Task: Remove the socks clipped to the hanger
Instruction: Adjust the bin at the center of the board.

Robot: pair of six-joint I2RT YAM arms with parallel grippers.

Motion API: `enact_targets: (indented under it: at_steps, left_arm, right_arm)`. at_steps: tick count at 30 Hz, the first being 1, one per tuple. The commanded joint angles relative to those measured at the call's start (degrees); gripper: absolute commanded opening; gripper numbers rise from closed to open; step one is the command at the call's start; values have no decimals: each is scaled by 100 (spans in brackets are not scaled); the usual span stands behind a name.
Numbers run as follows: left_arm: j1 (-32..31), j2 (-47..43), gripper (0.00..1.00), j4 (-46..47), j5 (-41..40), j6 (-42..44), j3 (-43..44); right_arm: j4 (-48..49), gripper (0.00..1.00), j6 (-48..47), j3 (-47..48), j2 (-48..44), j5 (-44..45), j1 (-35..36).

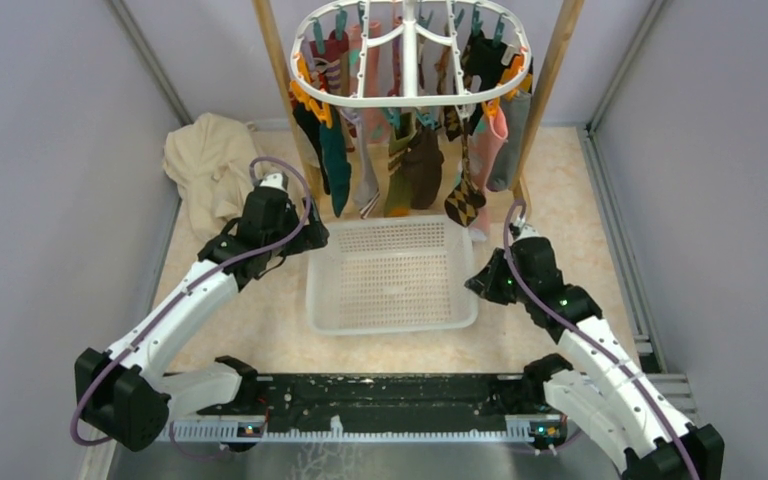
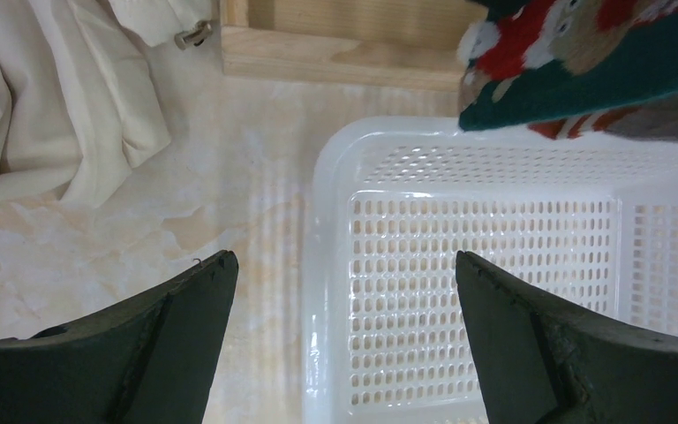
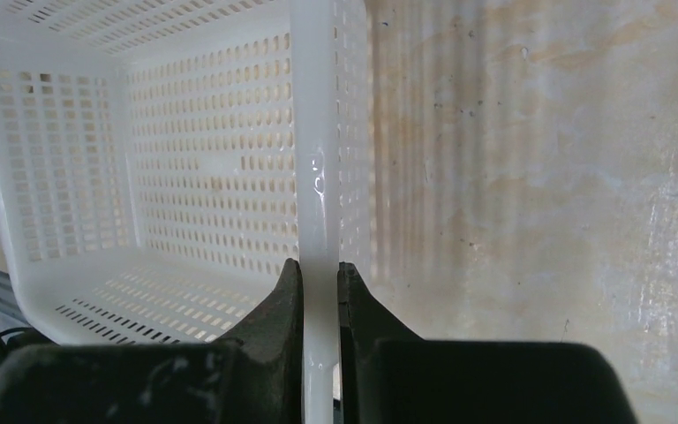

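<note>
right tool (image 3: pixel 320 276) gripping basket (image 3: pixel 312 132), left tool (image 2: pixel 344 269) wide

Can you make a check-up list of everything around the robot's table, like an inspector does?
Surface: pale marbled table, no spills seen.
Job's things: socks hang clipped to the white hanger; none lie in the basket.
Clutter: crumpled beige cloth at the far left.
Grippers: left gripper open over the basket's left edge, holding nothing; right gripper shut on the basket's right rim.
Cables: purple cables run along both arms, not snagged.
Surroundings: wooden frame holds the hanger; grey walls around.
</note>
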Motion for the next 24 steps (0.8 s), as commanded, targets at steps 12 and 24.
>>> enact_targets:
  at_steps: [12,24]
  left_arm:
    - [-33,-206,99,46,27,-29,-365]
    - [-37,-522,99,-282,-32,-51,-214]
  right_arm:
    - [-927,9,382,-107,-756,176,29]
    - [-1177,87,190,491,-699,323,28]
